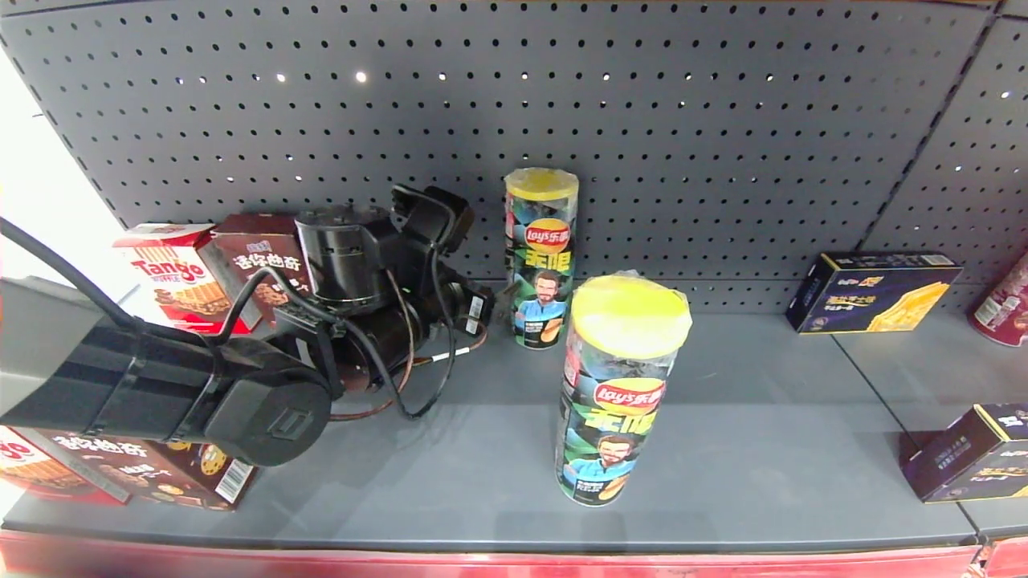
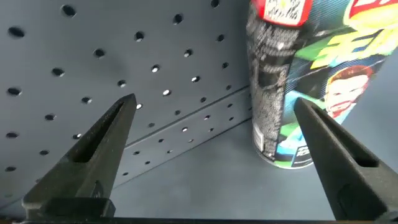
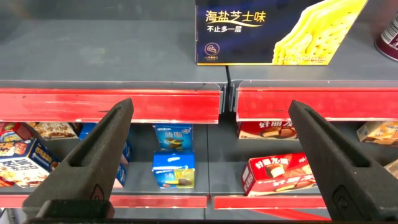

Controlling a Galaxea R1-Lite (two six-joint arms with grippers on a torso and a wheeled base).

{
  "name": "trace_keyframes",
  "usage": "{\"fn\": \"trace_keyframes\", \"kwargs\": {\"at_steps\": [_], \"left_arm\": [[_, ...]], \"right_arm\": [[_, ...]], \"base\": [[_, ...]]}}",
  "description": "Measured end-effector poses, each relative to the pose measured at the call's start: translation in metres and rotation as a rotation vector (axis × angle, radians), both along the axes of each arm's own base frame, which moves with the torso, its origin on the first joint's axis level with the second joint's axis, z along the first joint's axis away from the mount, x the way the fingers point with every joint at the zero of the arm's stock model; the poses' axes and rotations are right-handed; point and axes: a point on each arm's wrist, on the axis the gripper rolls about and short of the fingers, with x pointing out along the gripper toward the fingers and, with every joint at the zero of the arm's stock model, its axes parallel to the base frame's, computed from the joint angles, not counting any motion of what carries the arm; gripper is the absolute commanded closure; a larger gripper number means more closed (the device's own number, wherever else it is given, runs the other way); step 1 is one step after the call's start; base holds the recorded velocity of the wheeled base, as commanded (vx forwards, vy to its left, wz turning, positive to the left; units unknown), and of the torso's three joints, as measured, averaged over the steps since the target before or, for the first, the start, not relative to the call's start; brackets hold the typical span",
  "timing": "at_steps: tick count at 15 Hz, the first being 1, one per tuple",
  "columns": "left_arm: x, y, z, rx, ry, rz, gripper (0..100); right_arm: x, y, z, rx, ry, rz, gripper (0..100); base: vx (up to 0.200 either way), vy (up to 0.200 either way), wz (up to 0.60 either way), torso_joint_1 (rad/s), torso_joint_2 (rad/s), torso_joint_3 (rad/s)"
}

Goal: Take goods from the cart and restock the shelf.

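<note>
We see two chip cans standing upright on the shelf (image 1: 763,433), labels turned to the front as shoppers would want them. The far can (image 1: 540,257) sits close to the perforated back panel (image 1: 642,120). The near can (image 1: 618,385) stands in front of it and a little right, well apart from it, so the pair reads as the start of a row running back to front.

The left gripper (image 2: 212,104) is low over the shelf just left of the far can, with its fingers (image 2: 99,146) spread and nothing between them. That can (image 2: 305,81) lies just past one fingertip, not inside the grasp. We judge that this hand is released beside stock that already stands in place.

The right gripper (image 3: 211,104) is also spread wide and empty. It faces the red price rails (image 3: 112,104), with a cracker box (image 3: 280,31) on the shelf above them and a blue biscuit box (image 3: 174,169) below.

To the left a wafer box (image 1: 173,277) and a brown cookie box (image 1: 261,261) crowd the arm's wrist, and more boxes (image 1: 144,474) lie under its elbow at the near left. We think these leave little room for that arm to swing. A dark box (image 1: 871,291) stands far right, a second dark box (image 1: 968,453) near right, and a red can (image 1: 1004,305) at the right edge, all well apart from the chip cans
</note>
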Motion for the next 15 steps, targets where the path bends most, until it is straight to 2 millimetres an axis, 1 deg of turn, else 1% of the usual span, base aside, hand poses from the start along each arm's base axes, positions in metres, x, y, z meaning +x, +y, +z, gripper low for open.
{"fn": "trace_keyframes", "kwargs": {"at_steps": [4,9,12,15], "left_arm": [[0.001,0.007,-0.004,0.012,0.01,0.081,0],[-0.004,0.012,-0.005,0.042,0.011,0.136,0],[-0.004,0.012,-0.003,0.053,-0.001,0.139,0],[0.0,0.008,-0.003,0.068,-0.012,0.137,0]], "right_arm": [[0.0,0.0,0.0,0.0,0.0,0.0,0],[0.0,0.0,0.0,0.0,0.0,0.0,0],[0.0,0.0,0.0,0.0,0.0,0.0,0],[0.0,0.0,0.0,0.0,0.0,0.0,0]], "base": [[0.0,0.0,0.0,0.0,0.0,0.0],[0.0,0.0,0.0,0.0,0.0,0.0],[0.0,0.0,0.0,0.0,0.0,0.0],[0.0,0.0,0.0,0.0,0.0,0.0]]}}
